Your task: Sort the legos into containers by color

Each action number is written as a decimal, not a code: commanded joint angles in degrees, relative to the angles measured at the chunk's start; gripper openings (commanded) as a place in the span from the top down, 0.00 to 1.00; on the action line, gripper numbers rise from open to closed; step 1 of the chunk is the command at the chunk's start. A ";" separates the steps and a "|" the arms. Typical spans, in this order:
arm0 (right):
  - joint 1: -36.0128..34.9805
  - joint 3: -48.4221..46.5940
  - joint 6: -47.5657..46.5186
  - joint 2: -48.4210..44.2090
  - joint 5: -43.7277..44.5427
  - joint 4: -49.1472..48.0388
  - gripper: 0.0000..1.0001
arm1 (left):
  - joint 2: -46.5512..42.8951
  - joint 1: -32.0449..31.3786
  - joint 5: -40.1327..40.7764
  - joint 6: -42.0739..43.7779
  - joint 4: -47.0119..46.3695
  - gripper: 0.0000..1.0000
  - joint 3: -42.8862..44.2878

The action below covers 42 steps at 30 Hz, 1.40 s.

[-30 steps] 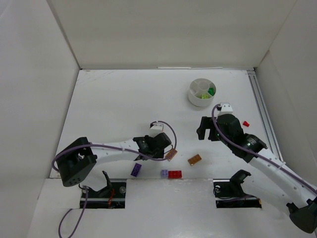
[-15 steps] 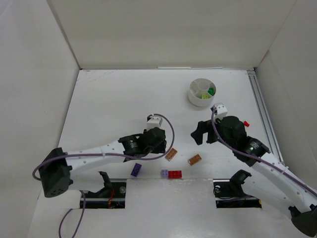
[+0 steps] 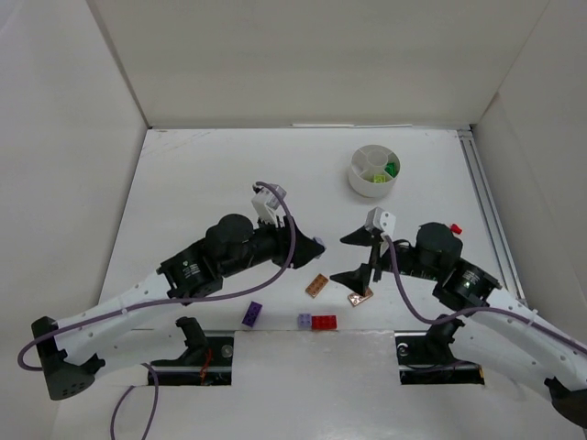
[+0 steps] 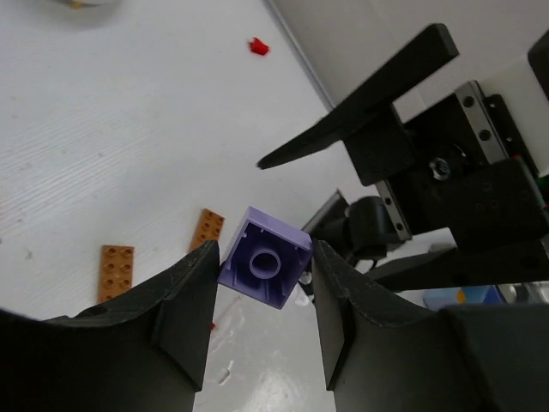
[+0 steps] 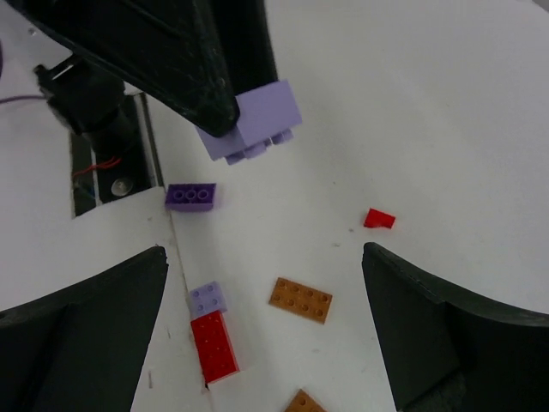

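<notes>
White table top (image 3: 202,183), boxed in by pale walls, fills your overhead view. Along its near edge, between the two arm bases, lie a purple brick (image 3: 252,314), a small lilac brick (image 3: 304,320) and a red brick (image 3: 324,322) just beside it. A little farther in sit two orange-brown plates (image 3: 316,285), the second one close by the near fingertip of your right gripper (image 3: 353,257).

Above them, your left gripper (image 3: 310,247) is clamped on a squarish lilac brick (image 4: 264,267). It is held off the table, hollow underside toward the wrist camera and studs turned away. Your right gripper faces it at close range, fingers spread wide and holding nothing. The held brick lines up with the gap between them.

Beyond both grippers, a little right of centre, stands the round white dish (image 3: 358,183), with green and lime pieces (image 3: 392,169) already in its wedges. A tiny red piece (image 3: 456,228) lies just past the right arm's wrist.

The coming move probably turns on this. The dish lies ahead and to the right of the held brick, and your right arm is the nearer one. A hand-over looks more likely than a direct carry, and with a brick this small either way risks a slip.
</notes>
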<state>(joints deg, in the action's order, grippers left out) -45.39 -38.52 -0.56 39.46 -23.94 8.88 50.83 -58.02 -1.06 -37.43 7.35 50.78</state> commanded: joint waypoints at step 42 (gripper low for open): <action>-3.22 -12.72 -7.36 12.65 -6.47 -12.84 0.89 | -2.05 0.54 -6.24 3.86 -6.04 0.02 4.23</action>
<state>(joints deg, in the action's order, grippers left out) -48.16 -49.45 -9.37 51.46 -34.39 0.23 49.34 -57.25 -8.40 -33.30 1.85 52.01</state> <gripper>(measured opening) 0.507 0.919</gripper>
